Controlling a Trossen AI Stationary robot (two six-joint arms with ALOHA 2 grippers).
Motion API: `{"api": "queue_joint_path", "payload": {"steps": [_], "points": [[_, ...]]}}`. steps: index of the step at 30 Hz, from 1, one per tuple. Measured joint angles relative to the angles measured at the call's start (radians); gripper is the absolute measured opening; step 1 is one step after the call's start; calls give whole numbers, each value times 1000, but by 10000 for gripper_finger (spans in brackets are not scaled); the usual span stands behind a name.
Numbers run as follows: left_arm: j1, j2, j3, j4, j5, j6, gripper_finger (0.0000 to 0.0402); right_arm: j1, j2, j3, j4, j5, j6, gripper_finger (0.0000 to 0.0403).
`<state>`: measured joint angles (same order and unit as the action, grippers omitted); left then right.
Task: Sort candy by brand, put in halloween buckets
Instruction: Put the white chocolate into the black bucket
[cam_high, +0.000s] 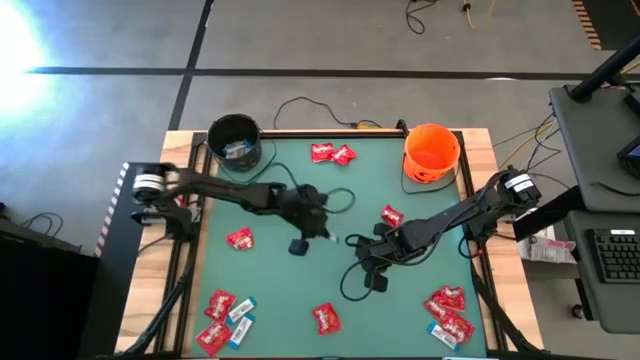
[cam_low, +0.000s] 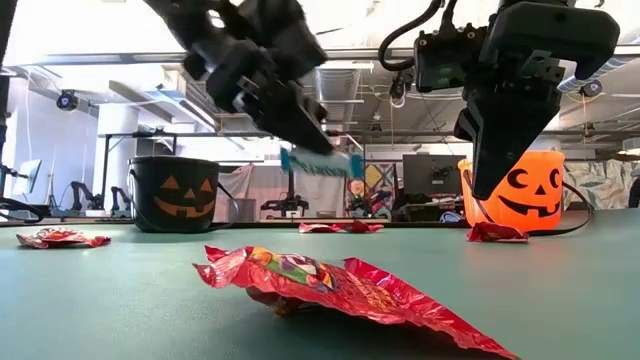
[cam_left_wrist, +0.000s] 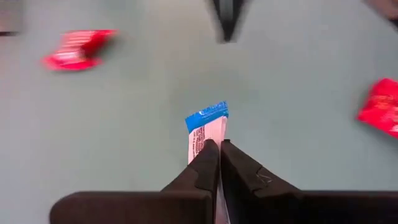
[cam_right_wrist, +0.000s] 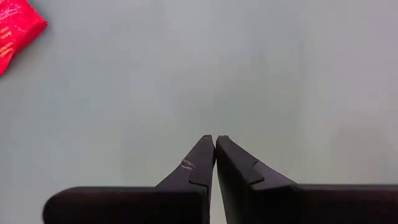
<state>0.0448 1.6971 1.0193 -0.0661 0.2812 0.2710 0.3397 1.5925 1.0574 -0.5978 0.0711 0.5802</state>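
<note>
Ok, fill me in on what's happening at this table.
Candy is being sorted into two buckets. The left gripper is shut on a white-and-blue bar, held above the green mat mid-table. The right gripper is shut and empty, hovering nearby. The black bucket already holds some candy; red packets and a few bars lie scattered, and the orange bucket waits at the far edge.

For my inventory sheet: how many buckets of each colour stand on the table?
orange bucket: 1
black bucket: 1
Total: 2
</note>
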Motion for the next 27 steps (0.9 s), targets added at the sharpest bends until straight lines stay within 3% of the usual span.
{"api": "queue_joint_path", "payload": {"steps": [4,10,16,21,27], "points": [[16,-149,-98,6,-128,-32,3,-2,0,0,0,0,-11,13],[30,-326,-191,-5,-208,-100,2,-15,-3,2,0,0,-18,13],[58,-494,-178,-198,-437,-121,1,-19,-6,51,0,3,-40,13],[191,-596,-140,-354,-588,-126,0,-19,-6,93,8,17,-74,13],[487,-662,-133,-398,-687,-103,0,-13,-6,101,7,35,-72,13]]}}
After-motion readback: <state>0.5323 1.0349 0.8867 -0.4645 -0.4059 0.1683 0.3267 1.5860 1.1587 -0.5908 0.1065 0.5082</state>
